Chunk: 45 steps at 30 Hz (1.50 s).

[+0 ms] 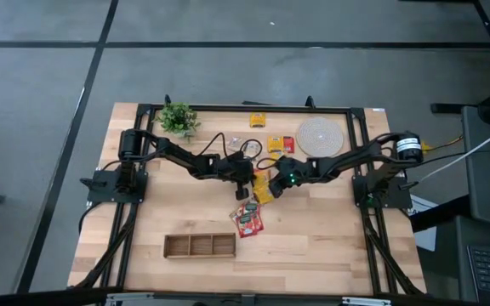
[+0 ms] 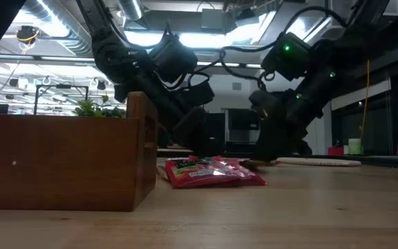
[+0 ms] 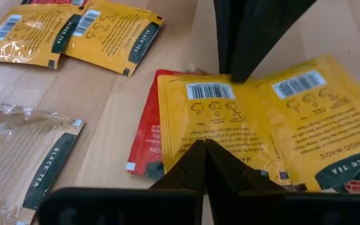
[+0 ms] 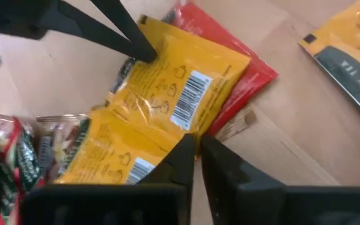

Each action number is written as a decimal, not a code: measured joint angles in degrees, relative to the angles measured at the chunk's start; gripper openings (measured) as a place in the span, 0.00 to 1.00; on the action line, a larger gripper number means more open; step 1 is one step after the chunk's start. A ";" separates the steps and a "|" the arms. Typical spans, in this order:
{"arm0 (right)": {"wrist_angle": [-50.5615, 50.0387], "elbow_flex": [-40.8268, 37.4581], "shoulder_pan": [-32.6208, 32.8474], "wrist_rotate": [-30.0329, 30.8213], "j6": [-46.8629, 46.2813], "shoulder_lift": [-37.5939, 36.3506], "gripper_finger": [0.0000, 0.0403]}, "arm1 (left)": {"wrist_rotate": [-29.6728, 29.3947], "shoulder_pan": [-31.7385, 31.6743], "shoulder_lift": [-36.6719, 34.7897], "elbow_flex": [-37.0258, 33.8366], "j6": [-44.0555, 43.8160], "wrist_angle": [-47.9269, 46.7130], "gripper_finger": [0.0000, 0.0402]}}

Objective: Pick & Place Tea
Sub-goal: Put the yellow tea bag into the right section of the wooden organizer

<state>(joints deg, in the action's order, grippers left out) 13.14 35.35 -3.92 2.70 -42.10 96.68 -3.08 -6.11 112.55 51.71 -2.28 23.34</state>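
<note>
Both pincers, left (image 3: 205, 150) and right (image 4: 195, 147), are at yellow barcoded tea sachets (image 3: 230, 125).

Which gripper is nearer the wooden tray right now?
Left, narrowly. The left gripper sits beyond the wooden tray's right end, toward the table's middle. The right gripper is beside it, farther right, at the yellow sachets.

A clear sachet (image 3: 24, 156) reads "BLACK TEA"; a yellow sachet (image 3: 330, 125) reads "MANGO MAGIC".
</note>
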 joint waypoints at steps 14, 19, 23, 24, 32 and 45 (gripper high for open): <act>1.06 0.07 0.00 0.04 3.62 0.88 0.01 | -0.01 0.00 -0.31 0.01 -0.02 -0.44 0.03; 0.84 0.07 0.00 0.02 5.13 0.66 0.01 | -0.12 0.00 -3.10 0.03 -0.03 -2.58 0.03; 0.06 -0.02 0.00 0.05 7.21 -1.19 0.01 | -0.23 -0.04 -7.02 0.05 0.34 -8.24 0.07; 0.06 -0.02 0.00 0.09 7.97 -1.88 0.00 | -0.23 -0.08 -7.96 0.05 0.18 -9.29 0.09; -2.81 -0.02 0.02 0.21 17.30 -6.31 0.00 | 5.31 -2.64 -9.90 -1.01 -7.64 -10.29 0.29; -8.70 -0.02 2.09 21.88 39.83 -9.88 0.00 | 24.17 -12.57 -10.40 -1.10 -23.56 -0.89 0.48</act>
<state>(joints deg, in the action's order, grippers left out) 4.44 35.33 -1.84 24.58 -2.27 86.80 21.09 -18.67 102.15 50.61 -25.84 22.45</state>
